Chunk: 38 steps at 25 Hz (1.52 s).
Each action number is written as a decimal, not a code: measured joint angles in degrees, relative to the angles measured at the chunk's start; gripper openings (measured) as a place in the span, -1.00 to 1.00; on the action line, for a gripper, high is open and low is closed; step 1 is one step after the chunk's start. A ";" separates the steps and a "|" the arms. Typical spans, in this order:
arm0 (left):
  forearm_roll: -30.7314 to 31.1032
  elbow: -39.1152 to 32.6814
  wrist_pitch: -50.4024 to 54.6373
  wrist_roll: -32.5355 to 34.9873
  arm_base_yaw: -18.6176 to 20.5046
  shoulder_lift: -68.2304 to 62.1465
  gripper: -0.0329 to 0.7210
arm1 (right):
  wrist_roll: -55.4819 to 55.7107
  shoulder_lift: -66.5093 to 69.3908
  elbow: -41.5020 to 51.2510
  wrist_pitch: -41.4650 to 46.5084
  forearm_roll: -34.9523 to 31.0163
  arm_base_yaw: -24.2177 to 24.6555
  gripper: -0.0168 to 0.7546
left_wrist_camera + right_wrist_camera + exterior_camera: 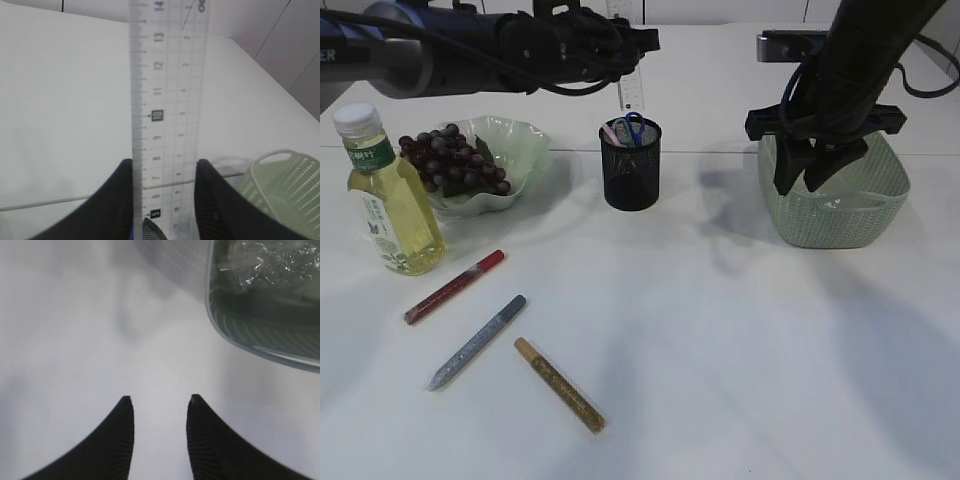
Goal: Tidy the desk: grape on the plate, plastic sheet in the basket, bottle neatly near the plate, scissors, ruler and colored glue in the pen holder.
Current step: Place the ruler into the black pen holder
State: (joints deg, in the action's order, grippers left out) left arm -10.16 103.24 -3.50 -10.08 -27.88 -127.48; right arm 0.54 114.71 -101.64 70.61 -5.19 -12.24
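Transparent plastic ruler is being held on edge between the fingers of the left gripper, clamped across its width near the low end, with the long graduated length projecting well beyond the fingertips. Directly below that gripper the black mesh pen holder is standing, blue-handled scissors already inside. By judgement the ruler is light, stiff and slick; the grip near one end is leaving it free to pivot, so a square hold on the flat faces is advisable. The right gripper is hanging empty, jaws partly apart, beside the green basket containing the plastic sheet.
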 joint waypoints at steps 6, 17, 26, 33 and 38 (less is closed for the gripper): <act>1.83 0.00 -3.13 0.00 0.00 -2.15 -0.20 | 0.00 0.00 0.00 0.00 0.32 0.00 -0.20; 4.43 0.00 -8.57 0.00 0.00 -4.83 -0.20 | -0.04 0.00 0.00 0.00 1.15 0.13 -0.20; 5.05 0.00 -9.37 0.00 0.00 -6.93 -0.20 | -0.04 0.00 0.00 0.00 1.40 0.13 -0.20; 5.99 0.00 -9.37 0.00 0.00 -7.36 -0.20 | -0.04 0.00 0.00 0.00 1.40 0.13 -0.20; 6.73 0.00 -9.37 0.00 0.00 -7.36 -0.20 | -0.04 0.00 0.00 0.00 1.53 0.13 -0.20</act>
State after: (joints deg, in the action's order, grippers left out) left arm -3.43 103.24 -12.87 -10.08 -27.88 -134.84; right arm 0.51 114.71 -101.64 70.61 -3.66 -12.12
